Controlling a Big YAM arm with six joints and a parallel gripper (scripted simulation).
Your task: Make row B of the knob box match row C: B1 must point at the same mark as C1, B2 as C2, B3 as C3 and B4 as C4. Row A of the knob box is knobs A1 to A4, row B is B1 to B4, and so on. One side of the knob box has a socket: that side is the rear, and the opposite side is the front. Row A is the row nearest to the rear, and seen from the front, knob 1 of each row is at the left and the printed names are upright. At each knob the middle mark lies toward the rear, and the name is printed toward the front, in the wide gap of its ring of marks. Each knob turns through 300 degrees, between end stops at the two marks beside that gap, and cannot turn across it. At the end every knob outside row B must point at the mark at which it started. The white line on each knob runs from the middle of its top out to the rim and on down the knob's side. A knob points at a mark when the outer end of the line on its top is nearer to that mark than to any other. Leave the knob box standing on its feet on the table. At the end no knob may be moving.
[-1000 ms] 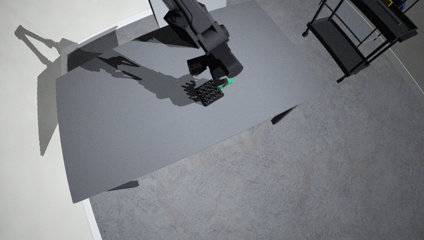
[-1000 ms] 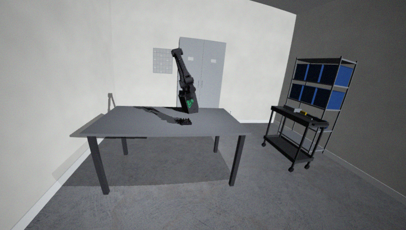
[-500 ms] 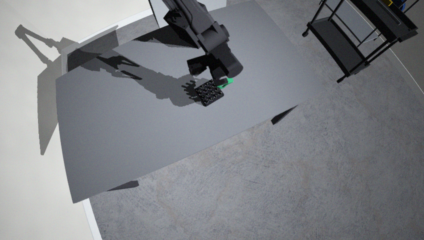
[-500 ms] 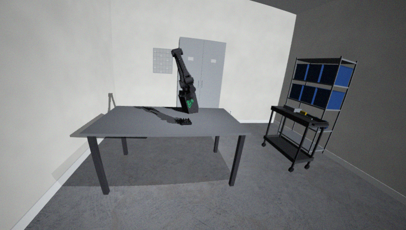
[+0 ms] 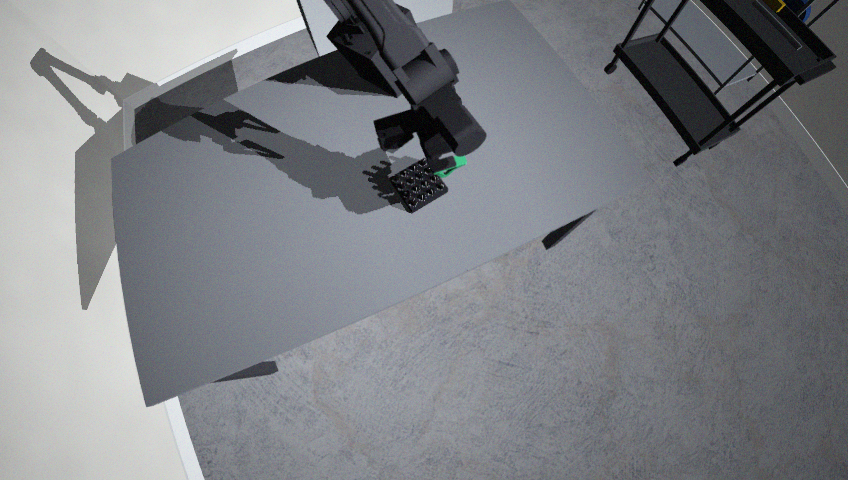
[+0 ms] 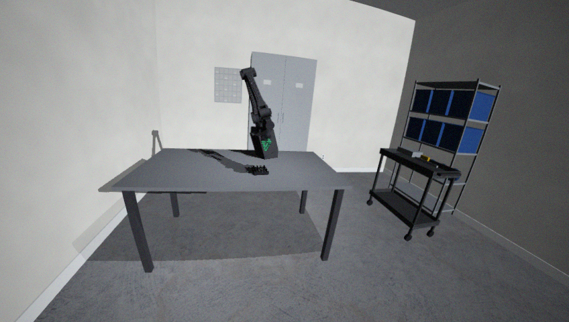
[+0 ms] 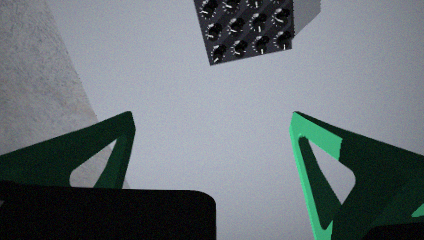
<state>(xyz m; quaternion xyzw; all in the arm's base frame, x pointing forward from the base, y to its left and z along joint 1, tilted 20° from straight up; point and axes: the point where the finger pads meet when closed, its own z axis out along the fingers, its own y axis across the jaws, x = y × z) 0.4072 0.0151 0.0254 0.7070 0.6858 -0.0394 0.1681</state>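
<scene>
Room: grey speckled floor point(image 6: 279, 287), pale walls, a grey cabinet point(image 6: 284, 101) behind the table, a black cart point(image 6: 415, 164) and a shelf rack point(image 6: 494, 115) with blue bins at 3 o'clock in the exterior view.
Surface: dark grey table point(image 5: 249, 285) on four legs.
Knob box: small black knob box point(image 5: 418, 187) standing on the table, a little toward 3 o'clock of the tabletop's middle in the top view; rotated diagonally to the table edges.
Knobs: black with white lines, seen at 12 o'clock in the wrist view point(image 7: 250, 27); printed names too small to read.
Arm: black arm point(image 6: 257, 107) reaching down from the rear edge of the table.
Gripper: gripper point(image 7: 212, 150) spread fully, nothing between the green fingers; hovering above the table, just beside the box at its 1 o'clock in the top view, not touching it.
Shadow: arm's shadow lying across the table toward 10 o'clock of the box.
</scene>
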